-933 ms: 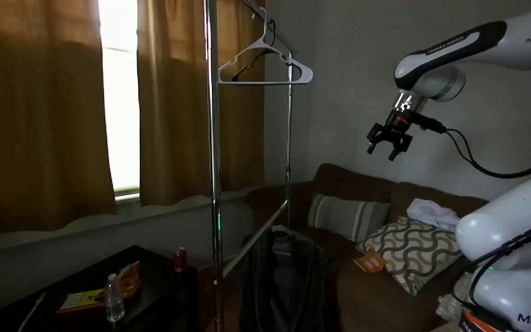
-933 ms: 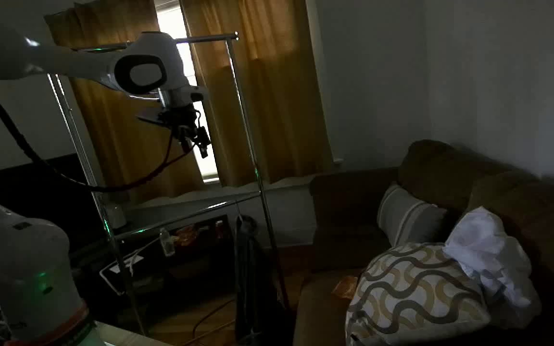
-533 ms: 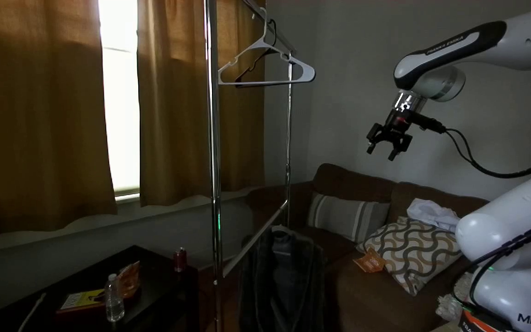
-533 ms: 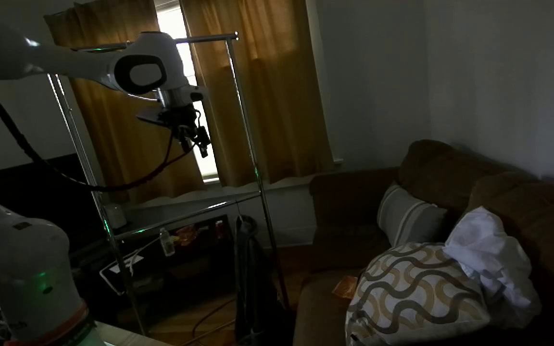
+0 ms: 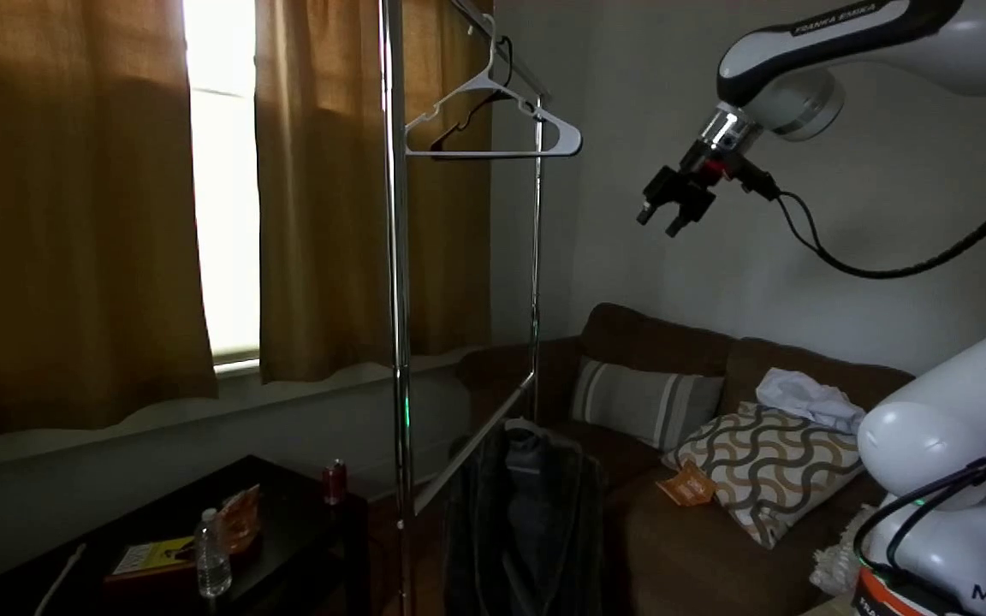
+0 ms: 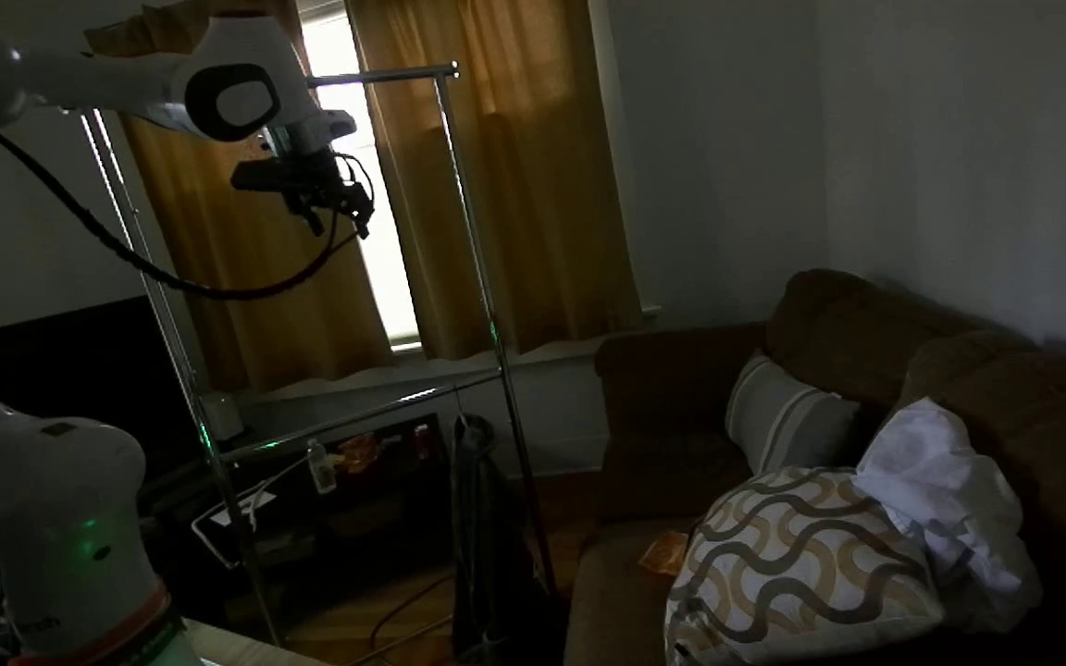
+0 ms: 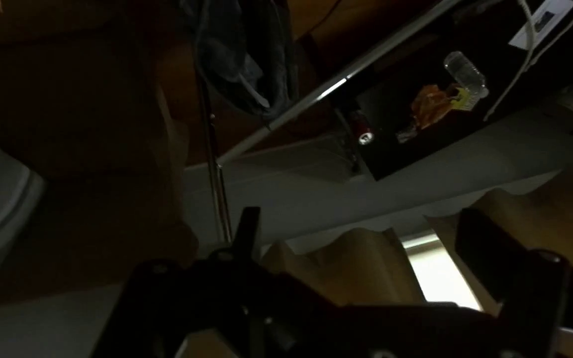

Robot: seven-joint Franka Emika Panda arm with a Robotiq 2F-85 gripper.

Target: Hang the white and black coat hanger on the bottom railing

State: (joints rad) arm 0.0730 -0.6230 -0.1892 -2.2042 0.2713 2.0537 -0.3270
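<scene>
The white and black coat hanger [image 5: 483, 83] hangs by its hook from the rack's upper crossbar. In the wrist view it does not show. Low on the rack runs the bottom railing [image 5: 476, 441], a thin silvery bar, which also crosses the wrist view [image 7: 336, 87] diagonally. My gripper [image 5: 659, 222] is in the air to the right of the hanger in that exterior view, lower than it and well apart. Its fingers are spread with nothing between them, as the wrist view of the gripper [image 7: 361, 216] also shows.
A thin dark hanger [image 5: 493, 99] hangs just behind the white one. A dark garment [image 5: 536, 522] hangs from the bottom railing. The rack's upright post [image 5: 396, 282] stands at the near end. A sofa [image 6: 690, 379] and a low table [image 5: 288, 488] flank the rack.
Over the last half second my gripper has risen, tilted and come closer to the rack, still open. The hangers sway slightly.
</scene>
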